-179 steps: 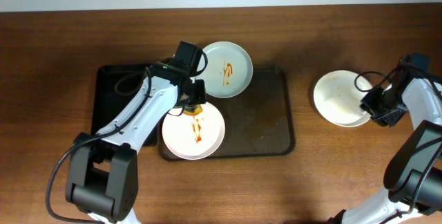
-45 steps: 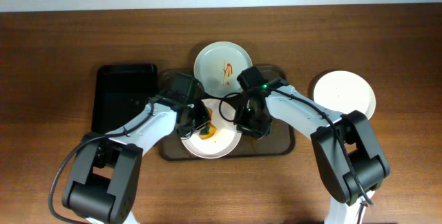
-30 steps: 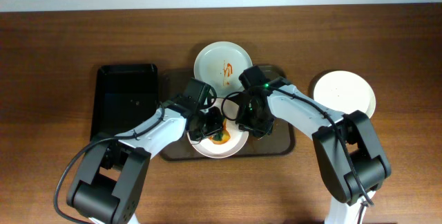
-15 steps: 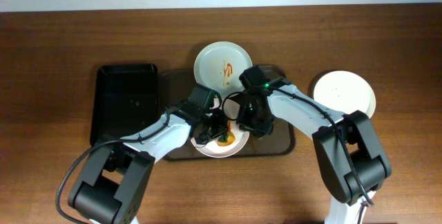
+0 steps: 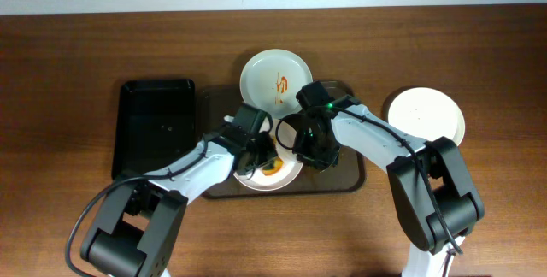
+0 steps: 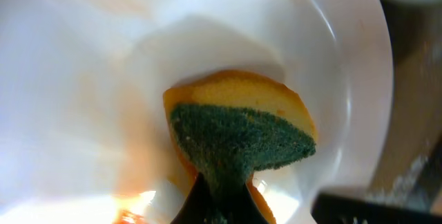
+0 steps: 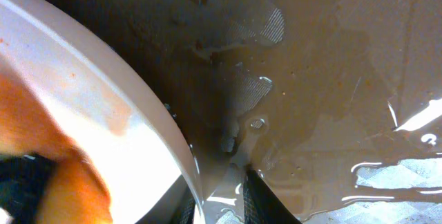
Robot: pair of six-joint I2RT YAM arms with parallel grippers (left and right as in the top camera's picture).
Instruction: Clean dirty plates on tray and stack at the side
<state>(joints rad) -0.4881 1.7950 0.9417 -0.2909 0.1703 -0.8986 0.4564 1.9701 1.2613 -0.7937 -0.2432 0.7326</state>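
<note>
**Overhead:** Step in hand is scrubbing the near plate (image 5: 291,177), which lies at the front of the tray (image 5: 346,167). L gripper (image 5: 267,161) and R gripper (image 5: 309,149) meet over it. Far plate (image 5: 275,85), sauce-streaked, overhangs the tray's back rim. Clean plate (image 5: 426,120) sits on the table to the right, well apart. Plates are round and face up, so no long axis. Tray's long axis runs left-right.

**L wrist:** Jaws pinched tight on sponge (image 6: 238,131), green side to cam.

**R wrist:** Jaws closed on the near plate's rim, apparently steadying it. Tray is wet.

**Next, est.:** Clear the orange residue, then carry the plate onto the clean plate.

We've got a smaller black tray (image 5: 154,127) on the wooden desk (image 5: 68,55), plus an orange-and-green sponge (image 6: 238,137).
</note>
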